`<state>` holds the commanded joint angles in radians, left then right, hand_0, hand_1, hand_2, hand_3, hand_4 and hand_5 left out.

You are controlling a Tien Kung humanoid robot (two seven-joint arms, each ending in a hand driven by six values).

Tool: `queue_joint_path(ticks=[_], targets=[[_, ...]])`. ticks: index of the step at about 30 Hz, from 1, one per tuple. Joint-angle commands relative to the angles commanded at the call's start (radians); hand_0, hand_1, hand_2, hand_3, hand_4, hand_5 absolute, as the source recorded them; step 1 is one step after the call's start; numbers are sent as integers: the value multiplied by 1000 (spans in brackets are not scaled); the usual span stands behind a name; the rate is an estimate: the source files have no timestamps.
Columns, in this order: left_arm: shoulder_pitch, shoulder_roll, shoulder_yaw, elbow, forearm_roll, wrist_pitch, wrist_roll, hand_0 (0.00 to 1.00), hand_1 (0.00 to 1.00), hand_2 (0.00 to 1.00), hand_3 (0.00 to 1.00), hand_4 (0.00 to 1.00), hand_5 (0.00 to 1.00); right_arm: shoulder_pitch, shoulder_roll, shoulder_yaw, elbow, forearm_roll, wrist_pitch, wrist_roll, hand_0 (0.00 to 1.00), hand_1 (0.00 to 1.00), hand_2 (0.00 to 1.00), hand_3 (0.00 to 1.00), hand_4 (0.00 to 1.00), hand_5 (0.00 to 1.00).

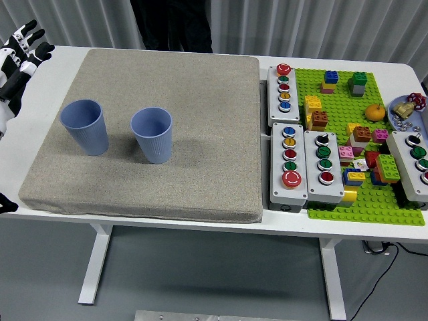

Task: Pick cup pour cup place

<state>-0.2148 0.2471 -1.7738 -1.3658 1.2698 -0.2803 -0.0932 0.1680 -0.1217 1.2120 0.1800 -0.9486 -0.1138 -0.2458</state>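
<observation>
From the head view, two blue cups are standing upright and apart on a grey mat [187, 87] that is covering the left part of the white worktop [60, 200]. Taking the mat as landmark, the left cup [84, 126] is sitting toward its left side, and the right cup [152, 134] is sitting just left of its middle, both mouths facing up. The left robot hand [20, 57] is hanging off the mat's far left corner, at the picture's edge, its fingers spread and gripping nothing, well apart from both cups. Right of the mat, button boxes [289, 164] are lying side by side, touching a green baseplate [334, 100] that is carrying coloured bricks. Beyond the mat's far edge, a person in dark clothes [170, 23] is standing.
</observation>
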Motion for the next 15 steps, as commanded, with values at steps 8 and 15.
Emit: queue_joint_path(ticks=[8,15], targets=[[51,1,-9,43,-61,34,-11,845,849,998,998,927,279,5,-2,1,0,-2,1,1,743,723,740,637,185,430],[81,-11,27,83,-175,65,-23,827,825,998,998,925,294,4,-2,3,0,-6,2,0,743,723,740,637,185,431]])
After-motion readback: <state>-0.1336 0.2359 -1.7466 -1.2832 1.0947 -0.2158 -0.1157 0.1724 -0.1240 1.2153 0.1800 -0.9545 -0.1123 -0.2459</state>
